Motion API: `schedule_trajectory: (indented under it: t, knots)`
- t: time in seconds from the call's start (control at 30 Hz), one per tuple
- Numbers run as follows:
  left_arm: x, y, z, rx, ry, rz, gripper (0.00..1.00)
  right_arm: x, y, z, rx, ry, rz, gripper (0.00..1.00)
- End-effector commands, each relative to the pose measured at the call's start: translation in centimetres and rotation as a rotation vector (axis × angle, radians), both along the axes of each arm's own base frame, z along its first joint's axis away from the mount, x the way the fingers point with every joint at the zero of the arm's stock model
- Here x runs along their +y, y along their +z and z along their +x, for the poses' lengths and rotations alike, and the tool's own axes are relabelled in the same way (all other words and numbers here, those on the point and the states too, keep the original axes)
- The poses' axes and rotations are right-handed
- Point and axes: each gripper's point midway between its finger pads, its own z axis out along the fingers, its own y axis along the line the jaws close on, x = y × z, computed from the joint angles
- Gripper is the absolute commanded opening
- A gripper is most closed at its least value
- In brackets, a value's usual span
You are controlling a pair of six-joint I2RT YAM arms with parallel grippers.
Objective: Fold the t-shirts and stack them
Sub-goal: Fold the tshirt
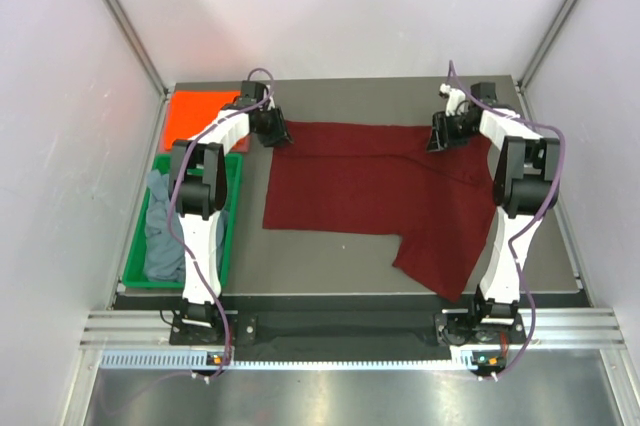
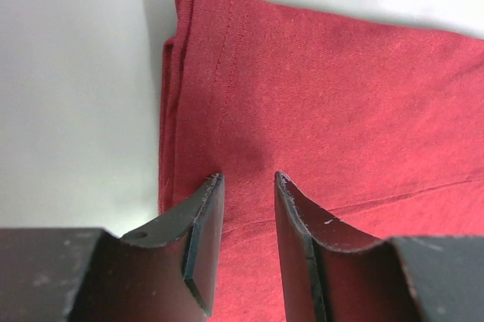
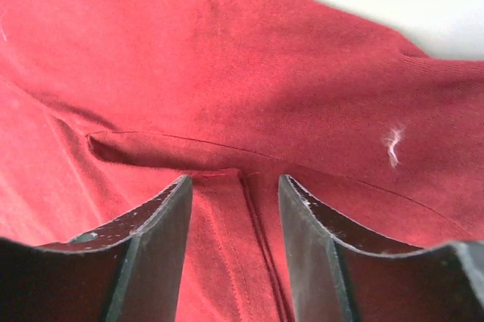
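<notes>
Spreading over the table: the dark maroon t-shirt point(image 1: 370, 186) lies open on the dark table point(image 1: 330, 256), its far edge running between the two grippers and one sleeve reaching toward the near right corner.
Left gripper: the left gripper point(image 1: 275, 134) is down at the shirt's far left corner; in the wrist view its fingers point(image 2: 198, 224) stand apart with flat red cloth showing in the gap, nothing pinched.
Shirt corner, left wrist: a doubled, stitched hem edge lies just beyond the fingertips.
Right gripper: the right gripper point(image 1: 440, 136) sits over the far right part of the shirt, near the sleeve; its fingers point(image 3: 155, 239) are parted too, and a seam runs up between them.
Cloth mark: a small white lint fleck point(image 3: 392, 144) clings to the fabric right of the right fingers.
Orange t-shirt: the bright orange t-shirt point(image 1: 195, 116) lies folded flat at the far left corner.
Grey-blue t-shirt: the grey-blue t-shirt point(image 1: 165, 231) is bunched inside the green tray point(image 1: 140, 280), left of the left arm.
</notes>
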Motion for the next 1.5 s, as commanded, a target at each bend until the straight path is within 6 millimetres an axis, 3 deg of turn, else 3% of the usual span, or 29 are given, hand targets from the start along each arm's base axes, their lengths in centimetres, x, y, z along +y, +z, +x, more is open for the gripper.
schedule_trajectory:
  t: [0.0, 0.17, 0.33, 0.4, 0.5, 0.6, 0.67, 0.7, 0.77, 0.83, 0.87, 0.9, 0.97, 1.03, 1.13, 1.17, 1.23, 1.27, 1.33, 1.37, 1.43, 1.47]
  knots:
    - [0.6, 1.6, 1.4, -0.061, 0.021, 0.029, 0.39, 0.3, 0.7, 1.0, -0.053, 0.060, 0.029, 0.49]
    - [0.8, 1.5, 1.4, -0.061, 0.027, 0.038, 0.39, 1.1, 1.7, 0.9, -0.067, 0.080, 0.068, 0.33]
    - [0.7, 1.8, 1.3, -0.062, 0.026, 0.027, 0.38, 0.9, 2.4, 0.4, -0.062, 0.066, 0.057, 0.06]
    - [0.6, 1.9, 1.3, -0.063, 0.027, 0.026, 0.38, 1.0, 3.9, 0.2, -0.085, 0.060, 0.059, 0.00]
    - [0.6, 2.0, 1.5, -0.066, 0.037, 0.020, 0.39, 1.9, 5.4, -0.9, -0.092, 0.057, 0.060, 0.00]
    - [0.6, 2.2, 1.5, -0.064, 0.048, 0.013, 0.39, 2.4, 4.7, -3.6, -0.046, 0.035, 0.058, 0.00]
    - [0.7, 2.2, 1.6, -0.068, 0.056, 0.016, 0.38, 2.5, 5.4, -4.5, -0.055, 0.014, 0.058, 0.00]
    - [0.7, 2.4, 1.7, -0.073, 0.061, 0.018, 0.39, 2.4, 4.6, -5.7, -0.025, 0.003, 0.047, 0.00]
    - [0.6, 2.7, 1.8, -0.079, 0.065, 0.005, 0.39, 3.0, 5.4, -6.7, -0.044, 0.009, 0.034, 0.00]
    - [0.4, 3.1, 1.9, -0.084, 0.065, -0.008, 0.39, 2.8, 4.4, -8.0, -0.006, -0.026, 0.002, 0.01]
    - [0.4, 3.2, 1.9, -0.085, 0.067, -0.008, 0.39, 5.2, 4.3, -9.2, 0.008, 0.031, 0.004, 0.04]
    - [0.4, 3.4, 1.9, -0.085, 0.068, -0.011, 0.39, 6.1, 4.2, -9.8, 0.016, 0.055, 0.005, 0.08]
    - [0.3, 4.1, 1.6, -0.088, 0.067, -0.012, 0.40, 7.3, 3.5, -11.4, 0.036, 0.087, -0.051, 0.21]
    - [0.2, 4.2, 0.8, -0.083, 0.049, 0.009, 0.40, 7.2, 3.6, -12.0, 0.048, 0.053, -0.071, 0.35]
    - [0.2, 5.9, -0.2, -0.104, 0.057, 0.034, 0.41, 5.1, 5.4, -11.0, 0.025, -0.094, -0.111, 0.38]
    - [-1.0, 7.5, -0.8, -0.124, 0.039, 0.009, 0.40, 3.3, 6.7, -10.1, -0.011, -0.180, -0.146, 0.38]
    - [-2.7, 8.7, -1.7, -0.134, 0.030, -0.016, 0.41, 1.1, 8.7, -9.4, -0.027, -0.347, -0.111, 0.36]
    - [-5.0, 10.2, -2.7, -0.160, -0.013, -0.035, 0.41, 0.0, 9.3, -9.0, -0.041, -0.412, -0.117, 0.36]
    - [-7.6, 11.1, -3.8, -0.173, -0.049, -0.073, 0.41, -2.1, 10.1, -8.9, -0.053, -0.536, -0.108, 0.36]
    - [-10.2, 12.0, -5.2, -0.183, -0.104, -0.114, 0.41, -4.3, 9.8, -9.2, -0.046, -0.615, -0.134, 0.36]
    - [-12.8, 12.2, -6.4, -0.185, -0.125, -0.176, 0.41, -6.9, 9.0, -9.7, -0.008, -0.720, -0.131, 0.35]
    - [-15.3, 12.9, -7.6, -0.198, -0.178, -0.218, 0.41, -7.6, 8.5, -10.0, 0.011, -0.748, -0.129, 0.34]
